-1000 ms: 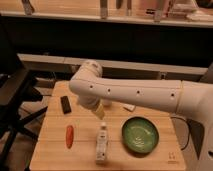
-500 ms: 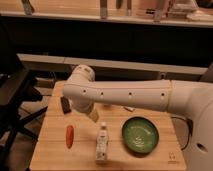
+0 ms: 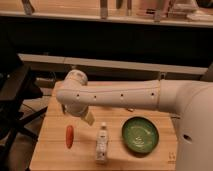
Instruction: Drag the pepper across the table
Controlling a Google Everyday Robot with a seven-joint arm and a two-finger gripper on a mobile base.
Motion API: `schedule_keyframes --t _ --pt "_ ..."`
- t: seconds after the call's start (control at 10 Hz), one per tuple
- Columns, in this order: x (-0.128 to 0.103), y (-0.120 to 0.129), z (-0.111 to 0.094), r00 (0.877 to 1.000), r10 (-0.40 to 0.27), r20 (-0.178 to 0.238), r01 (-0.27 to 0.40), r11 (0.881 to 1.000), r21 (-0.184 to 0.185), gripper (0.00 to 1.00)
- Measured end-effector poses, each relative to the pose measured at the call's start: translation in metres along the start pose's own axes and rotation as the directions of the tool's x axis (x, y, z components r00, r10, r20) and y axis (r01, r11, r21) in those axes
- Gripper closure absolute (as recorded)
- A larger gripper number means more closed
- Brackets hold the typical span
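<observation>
On the near part of the wooden surface [image 3: 47, 152] a small clear bottle [image 3: 102, 145] with a white cap lies close to the front edge. It wears a pale label, but no writing on it can be read. A few small dark marks sit by the near right corner of the surface, and they cannot be read either.

The pepper [image 3: 69, 136] lies flat on the surface, left of the bottle in the view and apart from it. It is slim and orange-red. Its long axis runs from the near edge toward the far edge, about in line with the bottle. Which end is the tip cannot be told.

A green bowl [image 3: 140, 135] sits to the right of the bottle, well apart from the pepper.

The gripper [image 3: 89, 118] shows only as a pale beige tip under the bend of the arm, above the middle of the surface. The pepper lies just to its left and nearer the front, not touching it. Whether the gripper is wide or narrow cannot be told, and it holds nothing that can be seen.

The thick white arm [image 3: 120, 96] reaches in from the right, across the far part of the surface
</observation>
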Motion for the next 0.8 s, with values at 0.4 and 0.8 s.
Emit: schedule_keyframes --t 0.4,0.8 --pt "-0.005 0.002 0.006 0.998 -0.066 0.004 0.066 0.998 -0.002 0.20" --pt "-0.027 -0.012 0.029 0.987 -0.158 0.017 0.158 0.987 0.002 0.20"
